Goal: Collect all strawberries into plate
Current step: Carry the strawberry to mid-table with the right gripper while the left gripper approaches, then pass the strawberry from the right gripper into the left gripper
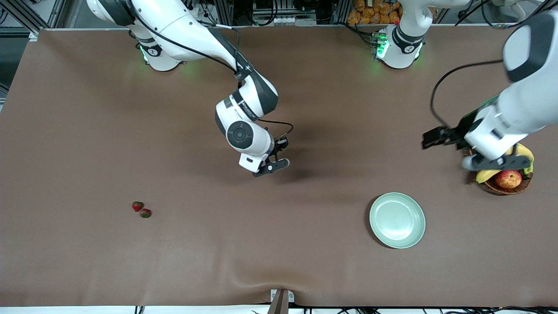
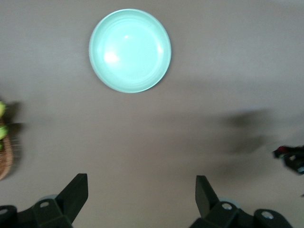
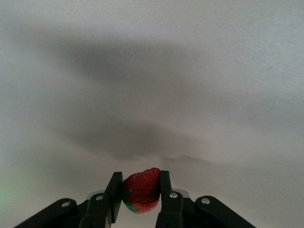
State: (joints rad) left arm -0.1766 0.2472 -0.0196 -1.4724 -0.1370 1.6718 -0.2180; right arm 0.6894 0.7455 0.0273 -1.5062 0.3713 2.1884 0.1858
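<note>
I count three strawberries: two on the table (image 1: 141, 209), one in my right gripper (image 3: 141, 190); one plate (image 1: 397, 220); one basket (image 1: 508, 187).

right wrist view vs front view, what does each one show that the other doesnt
Only the right wrist view shows a strawberry pinched between the right gripper's fingers, up over bare table.

Only the front view shows the two loose strawberries toward the right arm's end of the table, the empty plate, the basket of fruit and the left gripper, open above that basket.

Both show the right gripper and the brown table.
</note>
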